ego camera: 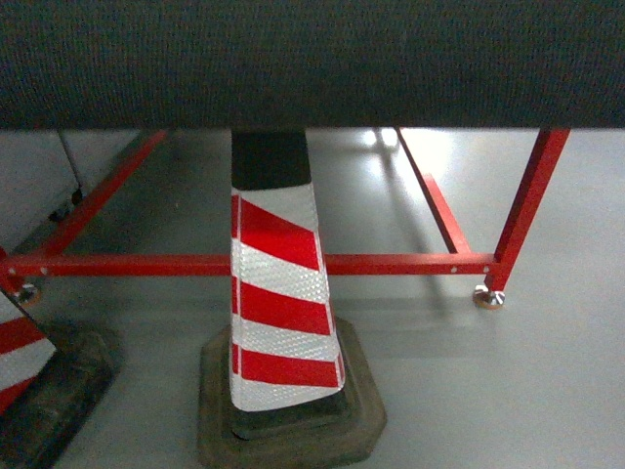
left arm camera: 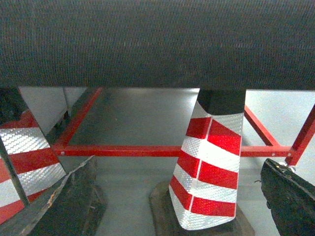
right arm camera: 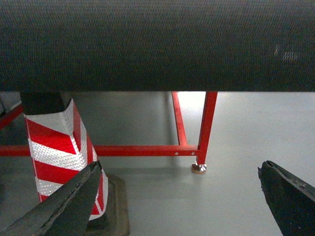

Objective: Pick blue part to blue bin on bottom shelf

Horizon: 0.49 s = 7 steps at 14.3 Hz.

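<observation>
The blue part, the blue bin and the bottom shelf are all out of view. In the left wrist view my left gripper [left arm camera: 177, 196] is open, its dark fingers [left arm camera: 69, 201] spread wide at the lower corners with nothing between them. In the right wrist view my right gripper [right arm camera: 177, 201] is open as well, and its fingers [right arm camera: 288, 196] hold nothing. Both point almost level, forward under a dark table edge. Neither gripper shows in the head view.
A dark textured table edge [ego camera: 312, 59] fills the top of every view. Beneath it stands a red steel frame [ego camera: 391, 264] on levelling feet [ego camera: 488, 298]. A red-and-white striped cone [ego camera: 278, 293] on a black base stands in front, and a second cone [ego camera: 20, 352] at the left.
</observation>
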### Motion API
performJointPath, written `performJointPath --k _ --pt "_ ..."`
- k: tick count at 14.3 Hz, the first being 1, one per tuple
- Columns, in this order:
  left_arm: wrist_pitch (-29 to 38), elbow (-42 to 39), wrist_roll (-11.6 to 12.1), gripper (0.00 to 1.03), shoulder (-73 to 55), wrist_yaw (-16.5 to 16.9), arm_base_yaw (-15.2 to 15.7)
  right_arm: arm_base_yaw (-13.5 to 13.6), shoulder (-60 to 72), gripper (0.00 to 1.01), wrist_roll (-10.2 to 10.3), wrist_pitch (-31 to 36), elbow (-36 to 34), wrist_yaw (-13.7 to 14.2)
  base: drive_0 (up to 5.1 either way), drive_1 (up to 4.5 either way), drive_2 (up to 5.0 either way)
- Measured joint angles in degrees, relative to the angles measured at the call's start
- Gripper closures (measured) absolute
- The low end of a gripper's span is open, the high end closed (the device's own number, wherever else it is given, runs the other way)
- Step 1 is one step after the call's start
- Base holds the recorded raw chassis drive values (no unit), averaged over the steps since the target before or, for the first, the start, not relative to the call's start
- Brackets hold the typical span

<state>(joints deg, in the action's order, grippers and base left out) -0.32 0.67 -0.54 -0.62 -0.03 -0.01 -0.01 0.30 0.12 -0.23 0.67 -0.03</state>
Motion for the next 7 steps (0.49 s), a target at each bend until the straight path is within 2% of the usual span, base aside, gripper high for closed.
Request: performJointPath --k 7 --pt "0.04 0.0 0.0 0.05 0.0 0.02 0.0 0.0 0.0 0.03 -0.04 -0.11 0.0 -0.02 0.0 0.0 0.0"
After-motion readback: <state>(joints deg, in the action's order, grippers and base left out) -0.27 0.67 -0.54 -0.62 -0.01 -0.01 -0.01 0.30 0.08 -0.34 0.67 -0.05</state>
